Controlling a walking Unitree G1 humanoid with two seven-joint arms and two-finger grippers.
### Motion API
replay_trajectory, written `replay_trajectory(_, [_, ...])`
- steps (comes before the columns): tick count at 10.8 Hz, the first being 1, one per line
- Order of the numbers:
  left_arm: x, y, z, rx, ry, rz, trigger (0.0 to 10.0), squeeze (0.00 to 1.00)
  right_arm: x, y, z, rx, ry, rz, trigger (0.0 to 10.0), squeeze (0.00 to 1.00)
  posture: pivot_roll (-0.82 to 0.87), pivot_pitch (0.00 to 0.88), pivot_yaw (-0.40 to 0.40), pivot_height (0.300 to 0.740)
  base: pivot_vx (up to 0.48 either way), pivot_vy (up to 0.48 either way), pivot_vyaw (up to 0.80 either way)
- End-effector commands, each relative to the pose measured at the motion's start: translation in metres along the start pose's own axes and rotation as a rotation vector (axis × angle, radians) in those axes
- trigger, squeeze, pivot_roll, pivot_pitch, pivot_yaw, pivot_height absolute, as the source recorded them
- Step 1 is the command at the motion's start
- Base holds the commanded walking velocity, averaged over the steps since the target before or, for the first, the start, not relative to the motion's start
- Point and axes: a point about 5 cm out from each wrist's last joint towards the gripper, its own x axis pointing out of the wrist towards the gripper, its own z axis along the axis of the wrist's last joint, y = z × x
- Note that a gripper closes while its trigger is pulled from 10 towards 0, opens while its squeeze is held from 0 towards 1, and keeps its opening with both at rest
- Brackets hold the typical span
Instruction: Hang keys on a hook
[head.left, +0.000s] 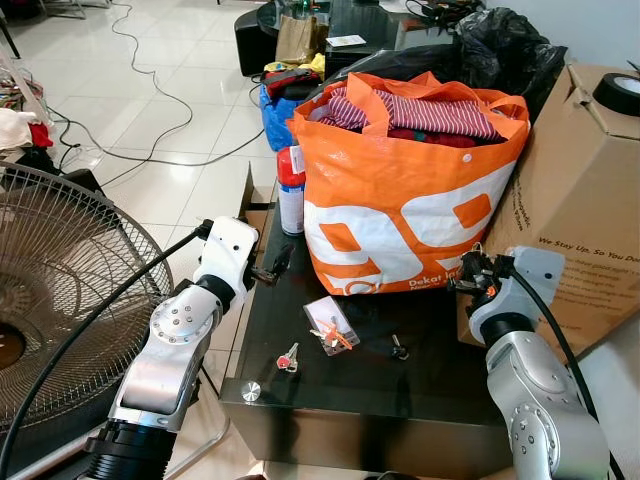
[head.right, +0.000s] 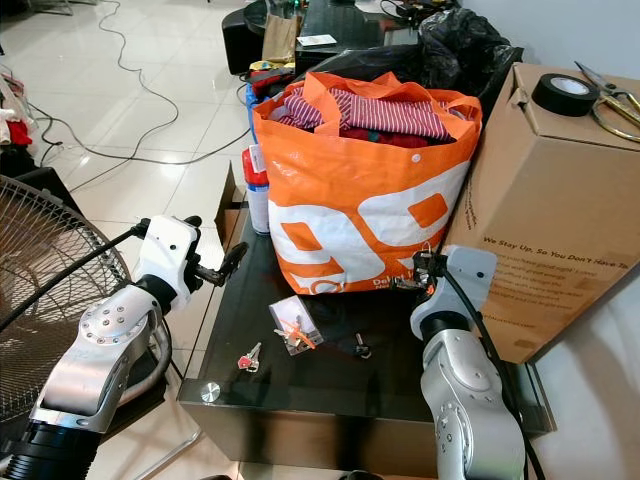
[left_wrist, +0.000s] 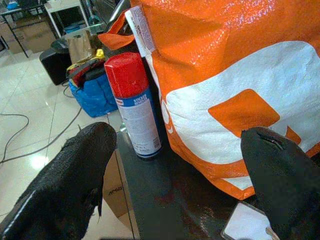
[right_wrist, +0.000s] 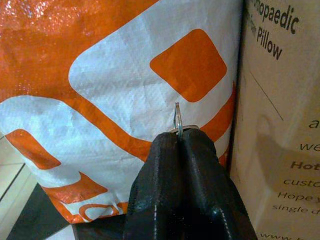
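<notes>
While the robot stands at the low black table (head.left: 420, 385), this is how things lie.

Right gripper (right_wrist: 178, 134): fingers pressed together on a thin metal key ring (right_wrist: 177, 116), held up close to the orange bag (head.left: 400, 190) and beside the cardboard box (head.left: 590, 200).
Left gripper (left_wrist: 175, 165): fingers spread wide, holding nothing, over the table's left edge near a red-capped spray can (left_wrist: 132, 107).
Loose keys: one with a red head (head.left: 289, 357) near the front edge, one dark key (head.left: 398, 348) further right (both flat on the table).
Small packet (head.left: 330, 323): clear, with an orange-headed key and other keys on top, between those keys.
Fan (head.left: 50, 290): on the floor to the left.
</notes>
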Motion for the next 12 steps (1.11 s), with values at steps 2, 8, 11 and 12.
replay_trajectory(2, [0.0009,-0.0009,0.0011,0.013,-0.001,-0.002,10.0,0.00,-0.0016,0.0007,0.0019,-0.003,0.004,0.005,10.0,0.00,-0.06,0.000,0.005,0.740,0.000,0.000,0.00])
replay_trajectory(8, [-0.0005,-0.0036,-0.0010,0.011,0.003,-0.005,10.0,0.00,-0.0023,0.0008,0.0014,-0.053,0.002,0.015,10.0,0.00,-0.05,0.000,-0.005,0.740,0.000,0.000,0.00])
replay_trajectory(11, [-0.0011,-0.0036,-0.0017,0.007,0.005,0.000,10.0,0.00,-0.0008,0.0010,0.0017,-0.055,0.003,0.015,10.0,0.00,-0.05,0.000,-0.005,0.740,-0.177,0.000,0.00])
replay_trajectory(12, [-0.0007,-0.0034,-0.0017,0.007,0.005,0.000,10.0,0.00,-0.0004,0.0010,0.0019,-0.055,0.003,0.014,10.0,0.00,-0.05,0.000,-0.005,0.740,-0.289,0.000,0.00])
